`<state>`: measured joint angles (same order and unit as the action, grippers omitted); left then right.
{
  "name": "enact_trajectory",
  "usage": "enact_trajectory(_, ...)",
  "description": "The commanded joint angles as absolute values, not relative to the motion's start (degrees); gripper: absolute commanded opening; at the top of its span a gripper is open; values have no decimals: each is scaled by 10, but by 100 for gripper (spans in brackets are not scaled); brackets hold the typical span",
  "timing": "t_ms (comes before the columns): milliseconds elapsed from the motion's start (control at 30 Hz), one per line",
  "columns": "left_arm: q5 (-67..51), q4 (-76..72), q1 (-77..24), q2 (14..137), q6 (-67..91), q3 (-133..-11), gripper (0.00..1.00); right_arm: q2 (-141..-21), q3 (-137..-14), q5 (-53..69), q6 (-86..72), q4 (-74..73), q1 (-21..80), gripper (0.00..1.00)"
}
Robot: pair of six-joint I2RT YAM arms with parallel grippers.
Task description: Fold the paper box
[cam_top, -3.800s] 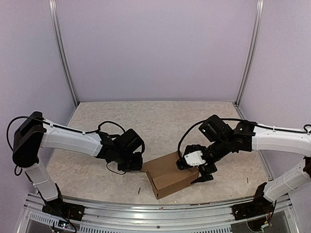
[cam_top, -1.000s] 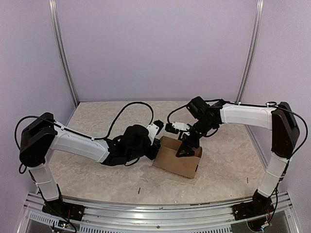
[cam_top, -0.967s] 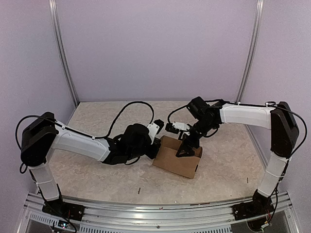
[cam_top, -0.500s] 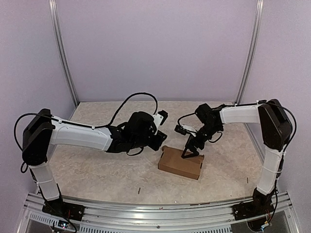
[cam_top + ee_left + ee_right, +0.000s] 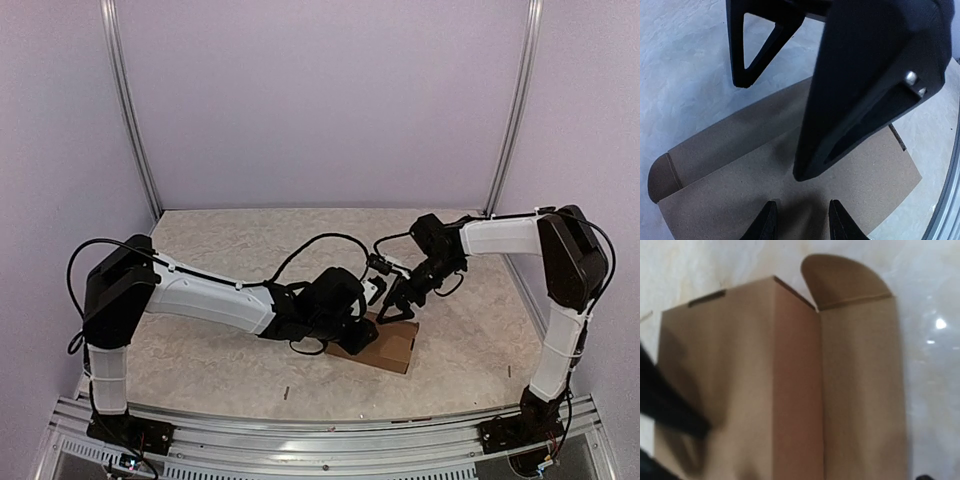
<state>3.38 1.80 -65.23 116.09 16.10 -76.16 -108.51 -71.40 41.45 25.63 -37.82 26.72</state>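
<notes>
over the left end of the paper box [image 5: 392,346], the left hand [image 5: 362,334] blocks the way, and the right hand [image 5: 396,309] crowds its far edge. the tabletop [image 5: 470,345] right of the box and on its near side lies open.

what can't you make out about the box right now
Top view: paper box, left end hidden under the left arm.
Left wrist: its middle behind one of the right jaws; near edge cut by the frame.
Right wrist: blurred, lower part cut off; closure unreadable.
</notes>
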Motion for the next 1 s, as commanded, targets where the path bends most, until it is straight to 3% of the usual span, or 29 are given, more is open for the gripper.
enact_trajectory(0,20,43,-634,1188,188,-780,35,-1053,-707,453,256,-387,245,100)
enact_trajectory(300,11,114,-617,1205,85,-793,35,-1021,-711,415,321,-415,184,100)
enact_trajectory(467,-37,151,-608,1165,4,-757,34,-968,-651,305,394,-348,176,100)
enact_trajectory(600,-93,184,-601,1161,-44,-753,31,-938,-625,294,432,-296,178,100)
enact_trajectory(967,-92,165,-599,1131,-115,-754,30,-965,-614,151,461,-212,266,95)
